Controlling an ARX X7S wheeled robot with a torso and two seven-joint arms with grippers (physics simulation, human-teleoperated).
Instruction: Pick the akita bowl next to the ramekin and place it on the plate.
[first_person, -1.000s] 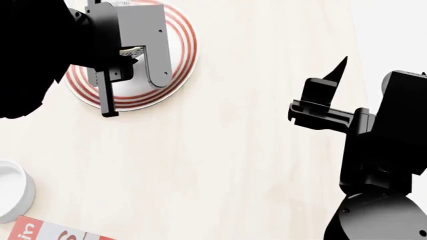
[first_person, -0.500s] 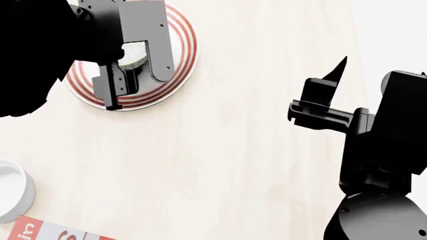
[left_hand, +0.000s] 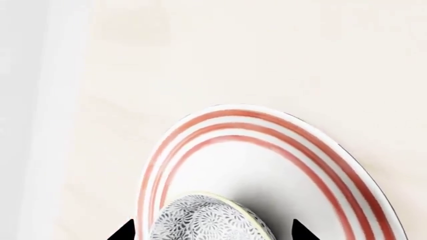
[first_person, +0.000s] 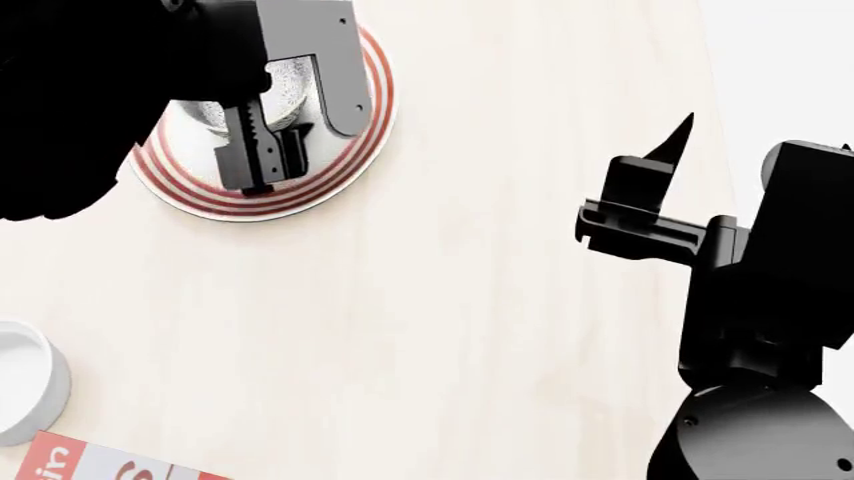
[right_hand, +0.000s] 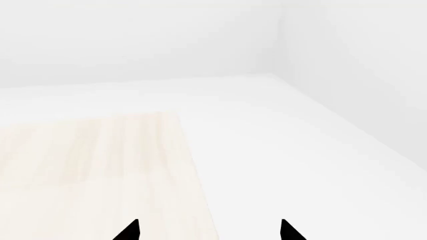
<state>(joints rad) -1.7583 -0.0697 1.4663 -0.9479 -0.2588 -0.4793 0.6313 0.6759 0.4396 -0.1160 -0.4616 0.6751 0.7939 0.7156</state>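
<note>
Upper left of the head view: the left gripper hangs over the wide white plate with thin red rings. The grey-and-white patterned footed bowl sits on that plate, fingertips spread either side, not touching. The small glossy white ramekin waits lower left. At right, the right gripper gapes over the pale wooden table, holding nothing.

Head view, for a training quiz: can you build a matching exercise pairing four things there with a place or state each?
Column one:
1. akita bowl
2. ramekin
3. right hand
4. plate

Column two:
A. empty, over bare table
B. low at the view's left edge
C. red rings around the rim
D. on the plate, between the left hand's fingertips

Pairs: 1-D, 2-B, 3-A, 4-C
</note>
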